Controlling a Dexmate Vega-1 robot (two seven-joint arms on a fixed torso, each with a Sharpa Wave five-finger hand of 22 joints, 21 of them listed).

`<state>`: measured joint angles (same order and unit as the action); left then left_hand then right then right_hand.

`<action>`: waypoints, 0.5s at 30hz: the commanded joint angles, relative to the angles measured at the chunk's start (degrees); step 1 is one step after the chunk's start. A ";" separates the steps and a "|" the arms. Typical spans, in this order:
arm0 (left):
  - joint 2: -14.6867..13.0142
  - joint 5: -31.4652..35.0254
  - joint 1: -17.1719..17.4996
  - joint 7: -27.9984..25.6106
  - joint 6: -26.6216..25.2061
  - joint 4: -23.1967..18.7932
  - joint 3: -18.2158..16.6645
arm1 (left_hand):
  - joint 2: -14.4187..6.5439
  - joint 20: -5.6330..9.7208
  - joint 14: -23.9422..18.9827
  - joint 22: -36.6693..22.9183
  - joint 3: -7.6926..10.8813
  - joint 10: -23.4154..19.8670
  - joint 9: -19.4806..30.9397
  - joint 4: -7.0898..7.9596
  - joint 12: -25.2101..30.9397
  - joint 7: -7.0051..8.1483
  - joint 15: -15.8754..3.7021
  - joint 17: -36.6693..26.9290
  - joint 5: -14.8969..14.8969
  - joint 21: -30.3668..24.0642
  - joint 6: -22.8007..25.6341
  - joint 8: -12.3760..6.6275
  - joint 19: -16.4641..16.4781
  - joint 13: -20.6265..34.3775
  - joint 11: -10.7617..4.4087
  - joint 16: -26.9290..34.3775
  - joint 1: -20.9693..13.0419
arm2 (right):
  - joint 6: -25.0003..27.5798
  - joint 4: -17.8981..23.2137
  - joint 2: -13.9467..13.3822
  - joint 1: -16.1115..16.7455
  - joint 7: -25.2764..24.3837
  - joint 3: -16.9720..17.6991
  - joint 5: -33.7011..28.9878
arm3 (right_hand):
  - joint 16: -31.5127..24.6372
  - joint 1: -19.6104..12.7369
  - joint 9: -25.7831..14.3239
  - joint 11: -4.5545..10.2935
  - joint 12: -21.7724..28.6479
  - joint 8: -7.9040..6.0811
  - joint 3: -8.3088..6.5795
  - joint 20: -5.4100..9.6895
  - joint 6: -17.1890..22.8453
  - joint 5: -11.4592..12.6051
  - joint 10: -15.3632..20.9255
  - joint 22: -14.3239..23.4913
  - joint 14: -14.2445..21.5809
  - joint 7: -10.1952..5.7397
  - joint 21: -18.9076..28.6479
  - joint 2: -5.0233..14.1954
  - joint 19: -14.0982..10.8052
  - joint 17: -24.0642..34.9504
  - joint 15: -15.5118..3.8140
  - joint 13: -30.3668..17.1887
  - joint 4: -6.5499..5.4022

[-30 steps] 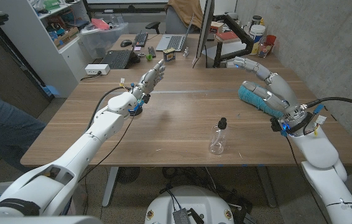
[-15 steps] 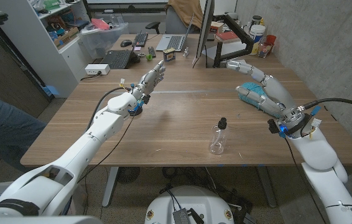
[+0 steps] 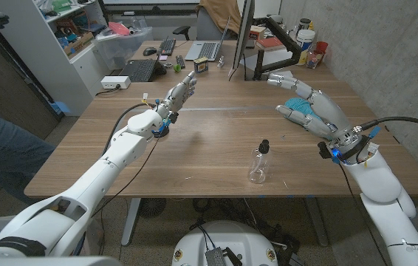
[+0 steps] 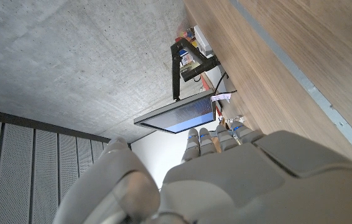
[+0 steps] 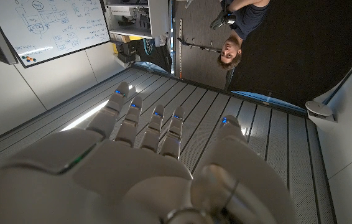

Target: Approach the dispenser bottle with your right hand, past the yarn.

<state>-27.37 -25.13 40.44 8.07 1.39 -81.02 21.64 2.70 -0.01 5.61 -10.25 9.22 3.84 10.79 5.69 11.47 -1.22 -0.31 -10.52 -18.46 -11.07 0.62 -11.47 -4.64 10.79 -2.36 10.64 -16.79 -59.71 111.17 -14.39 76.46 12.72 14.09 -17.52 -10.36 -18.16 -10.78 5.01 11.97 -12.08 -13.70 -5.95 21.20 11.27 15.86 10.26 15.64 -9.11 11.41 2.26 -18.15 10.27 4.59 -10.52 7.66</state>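
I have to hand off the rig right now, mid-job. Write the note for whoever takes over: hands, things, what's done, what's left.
Right hand: open, fingers spread, raised over the table's right side, holding nothing.
Left hand: open, fingers straight, idle over the table's far left-centre.
Yarn: teal, under and behind the right hand, mostly hidden by it.
Bottle: clear with a black top, upright near the table's front edge, in front of and to the left of the right hand, untouched.
Done: right hand is over the yarn.
Left: bring it on past the yarn towards the bottle; there is a clear gap between them.
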 commanded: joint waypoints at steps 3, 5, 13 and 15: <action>0.14 0.17 0.20 -1.00 0.43 -0.39 -0.15 | -0.50 -0.09 0.42 -0.19 -0.21 0.35 0.10 0.11 0.12 -0.11 -0.02 -0.18 -0.21 -0.45 0.26 -0.13 -0.47 0.15 -0.06 0.20 -0.18 | -0.56 -0.38 -0.92 -1.04 0.32 0.22 -1.61 | -0.13 -0.45 -0.16 0.20 0.28 0.14 -0.17 -0.08 0.68 0.51 0.40 0.24 0.05 -0.09 -0.06 0.10 0.34 0.09 -0.12 -0.14 0.05; 0.19 0.20 0.18 -1.08 0.48 -0.39 -0.12 | -0.51 -0.09 0.37 -0.19 -0.24 0.28 0.10 0.11 0.15 -0.08 -0.05 -0.18 -0.21 -0.45 0.24 -0.12 -0.48 0.15 -0.08 0.22 -0.18 | -0.64 -0.26 -0.98 -1.06 0.35 0.35 -1.82 | -0.15 -0.47 -0.16 0.21 0.27 0.15 -0.18 -0.10 0.72 0.51 0.39 0.24 0.08 -0.05 -0.06 0.11 0.33 0.09 -0.13 -0.14 0.05; 0.30 0.13 0.37 -1.38 0.57 -0.65 -0.09 | -0.55 -0.09 0.40 -0.19 -0.33 0.30 0.10 0.12 0.15 -0.11 0.03 -0.18 -0.21 -0.45 0.16 -0.08 -0.50 0.15 -0.08 0.21 -0.21 | -1.01 0.10 -1.09 -1.05 0.56 0.96 -3.29 | -0.22 -0.59 -0.16 0.29 0.25 0.19 -0.23 -0.14 0.81 0.52 0.36 0.24 0.23 -0.06 -0.06 0.18 0.38 0.09 -0.29 -0.14 0.07; 0.28 0.16 0.41 -1.50 0.58 -0.74 -0.11 | -0.56 -0.10 0.41 -0.19 -0.35 0.31 0.10 0.12 0.14 -0.15 -0.01 -0.18 -0.21 -0.45 0.15 -0.08 -0.50 0.15 -0.10 0.21 -0.21 | -1.14 0.15 -1.07 -1.11 0.60 1.07 -3.74 | -0.24 -0.63 -0.16 0.32 0.25 0.19 -0.25 -0.15 0.84 0.52 0.35 0.24 0.26 -0.18 -0.07 0.21 0.39 0.09 -0.39 -0.14 0.08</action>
<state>-27.22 -25.02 40.63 7.11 1.72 -81.42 21.54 2.70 -0.01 5.61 -10.24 9.06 3.84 10.79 5.85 11.47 -1.22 -0.31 -10.52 -18.46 -11.07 0.62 -11.47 -4.64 10.79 -2.36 10.64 -16.78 -60.36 111.05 -15.11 75.63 12.96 14.57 -19.60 -10.36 -18.15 -10.77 5.01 11.97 -12.07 -13.70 -6.36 21.50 11.27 15.86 10.26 15.65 -9.42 11.41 2.26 -17.74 10.27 4.59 -10.52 7.66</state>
